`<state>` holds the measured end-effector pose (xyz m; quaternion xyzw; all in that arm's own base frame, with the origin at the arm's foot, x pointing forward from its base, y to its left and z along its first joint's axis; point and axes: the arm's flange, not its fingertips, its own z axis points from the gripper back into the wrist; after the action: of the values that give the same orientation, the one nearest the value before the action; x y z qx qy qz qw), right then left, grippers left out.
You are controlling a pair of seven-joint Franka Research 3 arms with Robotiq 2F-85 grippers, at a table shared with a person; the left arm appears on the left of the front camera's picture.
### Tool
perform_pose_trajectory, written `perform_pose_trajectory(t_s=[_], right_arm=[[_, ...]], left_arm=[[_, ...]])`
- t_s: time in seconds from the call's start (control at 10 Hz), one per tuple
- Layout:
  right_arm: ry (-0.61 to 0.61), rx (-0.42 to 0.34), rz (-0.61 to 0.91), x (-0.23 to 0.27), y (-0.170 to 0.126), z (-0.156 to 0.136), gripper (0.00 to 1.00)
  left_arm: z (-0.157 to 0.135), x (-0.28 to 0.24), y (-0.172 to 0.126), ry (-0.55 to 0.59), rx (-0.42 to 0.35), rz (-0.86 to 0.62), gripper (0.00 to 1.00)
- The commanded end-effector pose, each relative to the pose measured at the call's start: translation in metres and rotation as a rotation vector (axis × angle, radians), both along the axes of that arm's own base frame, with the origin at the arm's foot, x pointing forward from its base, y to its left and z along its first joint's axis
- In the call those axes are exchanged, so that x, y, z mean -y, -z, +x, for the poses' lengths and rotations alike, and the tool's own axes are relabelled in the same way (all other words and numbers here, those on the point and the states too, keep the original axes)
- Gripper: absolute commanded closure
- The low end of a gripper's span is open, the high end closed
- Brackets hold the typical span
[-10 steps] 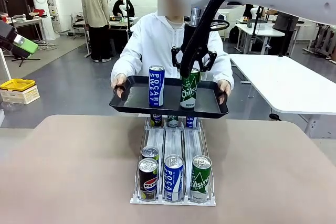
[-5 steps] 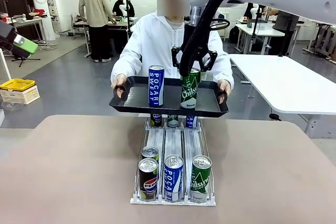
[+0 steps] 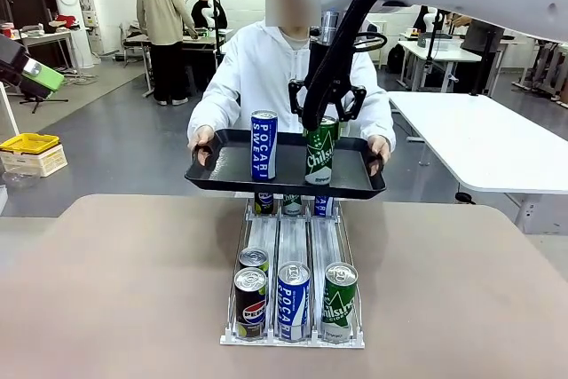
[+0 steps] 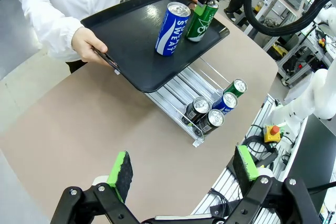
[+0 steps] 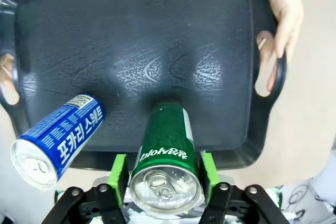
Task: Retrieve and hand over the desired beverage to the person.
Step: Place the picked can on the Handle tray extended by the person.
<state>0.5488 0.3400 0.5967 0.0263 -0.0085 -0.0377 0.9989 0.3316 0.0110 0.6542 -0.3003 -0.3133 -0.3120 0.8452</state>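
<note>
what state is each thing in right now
green can: upright on the tray, between the right jaws
blue can: upright on the tray, free
tray: held level by the person's hands
rack: on the table, cans at its front
left gripper: open, empty

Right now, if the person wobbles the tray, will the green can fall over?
Probably, if let go. The green Chilsung can is tall and narrow, standing upright on the smooth black tray, so it could tip, then roll. The right gripper with its jaws beside it may steady it.
</note>
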Motion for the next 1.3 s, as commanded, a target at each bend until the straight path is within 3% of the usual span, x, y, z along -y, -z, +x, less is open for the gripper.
perform_pose_trajectory(t_s=[0.0, 0.7, 0.9, 1.2], right_arm=[[-0.021, -0.01, -0.014, -0.004, -0.008, 0.007, 0.0], [-0.02, -0.012, -0.015, -0.004, -0.008, 0.006, 0.0], [0.003, 0.018, -0.033, 0.007, -0.036, -0.024, 0.0], [0.047, 0.056, -0.011, 0.046, -0.075, -0.1, 0.0]], left_arm=[[0.001, -0.002, 0.0, 0.018, 0.018, -0.013, 0.0], [0.001, -0.002, 0.0, 0.018, 0.018, -0.013, 0.0], [0.001, -0.002, 0.0, 0.018, 0.018, -0.013, 0.0], [0.001, -0.002, 0.0, 0.018, 0.018, -0.013, 0.0]])
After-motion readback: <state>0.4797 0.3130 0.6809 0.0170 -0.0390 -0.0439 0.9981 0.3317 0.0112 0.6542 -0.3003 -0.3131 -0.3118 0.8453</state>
